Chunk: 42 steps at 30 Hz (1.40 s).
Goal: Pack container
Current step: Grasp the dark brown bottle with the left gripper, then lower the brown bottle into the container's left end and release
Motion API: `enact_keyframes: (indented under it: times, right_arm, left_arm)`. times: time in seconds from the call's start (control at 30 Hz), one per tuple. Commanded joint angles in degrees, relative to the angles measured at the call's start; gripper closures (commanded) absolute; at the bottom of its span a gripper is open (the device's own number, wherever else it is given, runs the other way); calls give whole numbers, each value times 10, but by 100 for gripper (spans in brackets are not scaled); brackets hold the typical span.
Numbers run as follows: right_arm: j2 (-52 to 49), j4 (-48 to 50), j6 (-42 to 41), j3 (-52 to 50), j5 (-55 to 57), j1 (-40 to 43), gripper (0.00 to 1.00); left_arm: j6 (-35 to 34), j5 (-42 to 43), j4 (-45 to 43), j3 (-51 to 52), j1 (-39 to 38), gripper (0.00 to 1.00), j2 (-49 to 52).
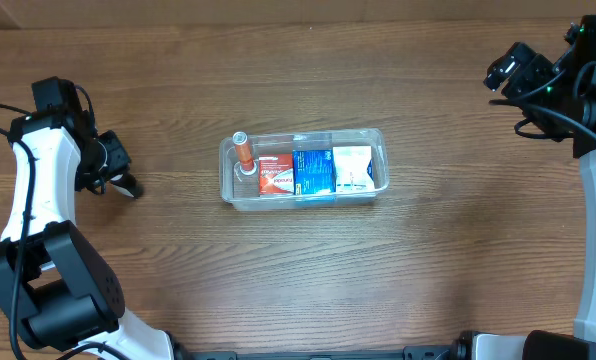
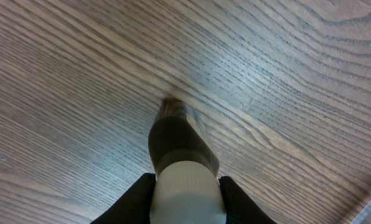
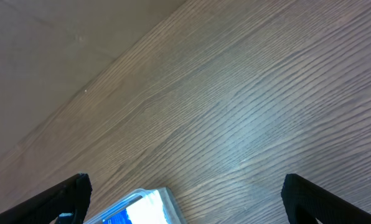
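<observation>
Container (image 1: 278, 142) sits mid-counter (image 1: 428, 260), long side running left to right. Contents, left to right: orange tube (image 1: 243, 152) standing upright at the left end, then red box (image 1: 274, 175), blue box (image 1: 313, 170) and white box (image 1: 353, 167) side by side. Left claw (image 1: 126, 184) is well left of the container, fingers partly closed with a white-topped object between them, tip low over the wood. Right claw (image 1: 505, 72) is near the far right corner, fingers spread wide, empty.

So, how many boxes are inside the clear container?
3 in the container: red box beside the orange tube, blue box in the middle, white box beyond it. Others may hide underneath.
</observation>
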<state>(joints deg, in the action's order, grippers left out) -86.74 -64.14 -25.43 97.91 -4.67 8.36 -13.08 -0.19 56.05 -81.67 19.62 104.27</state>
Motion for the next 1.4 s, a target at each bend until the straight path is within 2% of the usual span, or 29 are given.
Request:
enact_keyframes:
  times: [0.0, 0.07, 0.13, 0.27, 0.4, 0.5, 0.57, 0.63, 0.73, 0.87, 1.2, 1.37]
  right_arm:
    - [5, 2, -1, 8, -2, 0, 0]
    - [5, 2, -1, 8, -2, 0, 0]
    - [5, 2, -1, 8, -2, 0, 0]
    - [5, 2, -1, 8, -2, 0, 0]
    - [5, 2, -1, 8, -2, 0, 0]
    - [5, 2, -1, 8, -2, 0, 0]
    - [5, 2, -1, 8, -2, 0, 0]
    - [5, 2, -1, 8, -2, 0, 0]
    - [5, 2, -1, 8, -2, 0, 0]
    - [5, 2, -1, 8, -2, 0, 0]
    - [5, 2, -1, 8, -2, 0, 0]
    - [5, 2, -1, 8, -2, 0, 0]
  left_arm:
    - [13, 3, -4, 5, 2, 74, 6]
    - [14, 21, 0, 5, 2, 90, 6]
    - [13, 33, 11, -1, 2, 92, -9]
    - [14, 95, 91, -66, -15, 96, -120]
    - [10, 69, 160, -88, -152, 96, -265]
    - [-37, 40, 188, -88, -263, 96, -308]
    - [-74, 32, 191, -82, -323, 96, -308]
    - [-105, -19, 180, -60, -365, 96, -301]
    - [-108, -37, 117, -12, -400, 96, -278]
    - [-107, -70, 58, 17, -403, 96, -207]
    - [-94, -77, 8, 18, -403, 96, -62]
    - [-94, -68, -15, 18, -403, 95, -42]
